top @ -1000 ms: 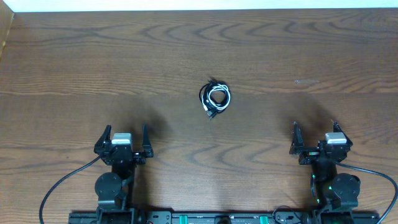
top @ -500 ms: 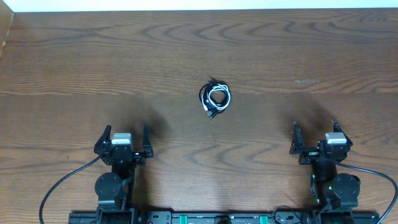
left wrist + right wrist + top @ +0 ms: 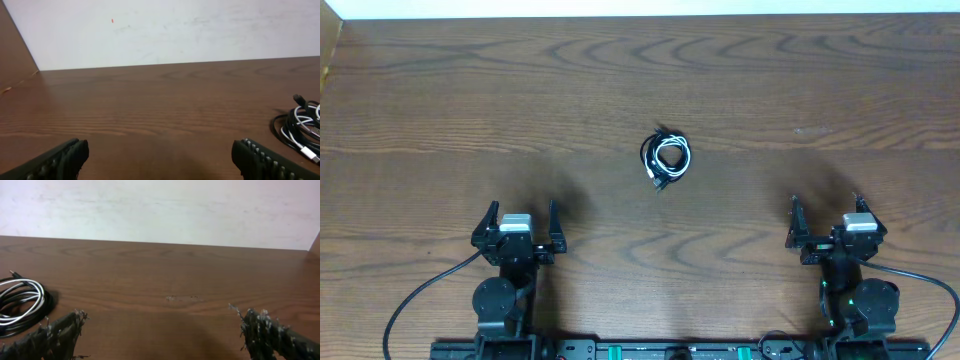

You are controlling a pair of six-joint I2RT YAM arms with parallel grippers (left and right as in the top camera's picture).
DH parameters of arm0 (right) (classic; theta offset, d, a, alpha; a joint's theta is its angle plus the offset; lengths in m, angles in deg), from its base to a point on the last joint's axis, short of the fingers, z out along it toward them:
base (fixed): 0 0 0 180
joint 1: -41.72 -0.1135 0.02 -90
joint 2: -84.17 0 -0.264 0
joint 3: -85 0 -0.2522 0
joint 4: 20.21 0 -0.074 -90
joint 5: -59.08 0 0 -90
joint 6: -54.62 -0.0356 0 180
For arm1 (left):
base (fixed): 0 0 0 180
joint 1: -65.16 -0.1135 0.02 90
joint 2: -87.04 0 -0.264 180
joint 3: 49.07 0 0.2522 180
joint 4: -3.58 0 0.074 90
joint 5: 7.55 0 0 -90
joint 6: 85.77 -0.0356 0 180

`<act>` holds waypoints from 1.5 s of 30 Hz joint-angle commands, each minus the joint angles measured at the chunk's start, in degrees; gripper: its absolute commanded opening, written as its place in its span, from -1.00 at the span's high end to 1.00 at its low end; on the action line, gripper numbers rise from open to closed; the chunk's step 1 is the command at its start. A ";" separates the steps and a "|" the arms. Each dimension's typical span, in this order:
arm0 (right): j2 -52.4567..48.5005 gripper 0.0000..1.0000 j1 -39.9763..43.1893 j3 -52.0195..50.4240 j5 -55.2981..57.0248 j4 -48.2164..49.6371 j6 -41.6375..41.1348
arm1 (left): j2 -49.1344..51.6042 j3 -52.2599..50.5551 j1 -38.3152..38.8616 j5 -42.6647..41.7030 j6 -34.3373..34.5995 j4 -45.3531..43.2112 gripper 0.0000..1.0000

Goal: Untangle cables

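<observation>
The cables (image 3: 666, 157) lie as one small tangled coil of black and white cords in the middle of the wooden table. The coil shows at the right edge of the left wrist view (image 3: 300, 131) and at the left edge of the right wrist view (image 3: 21, 304). My left gripper (image 3: 520, 218) is open and empty near the front left, well short of the coil. My right gripper (image 3: 828, 214) is open and empty near the front right, also far from the coil. Its fingers (image 3: 265, 332) carry frayed bits.
A white wall (image 3: 165, 30) stands behind the table's far edge. A wooden side panel (image 3: 15, 55) rises at the table's left. Black cords (image 3: 415, 295) run from the arm bases at the front edge.
</observation>
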 commanded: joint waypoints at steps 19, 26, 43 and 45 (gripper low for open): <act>0.31 -0.98 -0.61 -0.09 -2.47 1.25 -1.22 | -0.35 -0.76 0.24 -5.38 4.33 1.57 -0.94; 0.31 -0.99 -0.61 -0.09 -27.71 9.66 -23.56 | -0.35 -0.74 0.24 -34.01 11.10 -5.18 -0.94; -1.05 -0.98 0.22 15.52 -21.68 9.79 -22.51 | 17.14 31.01 0.17 -34.77 14.34 0.09 -0.94; -3.15 -0.98 0.52 21.18 -20.83 1.97 -19.69 | 24.74 39.58 0.17 -34.75 12.20 9.92 -0.94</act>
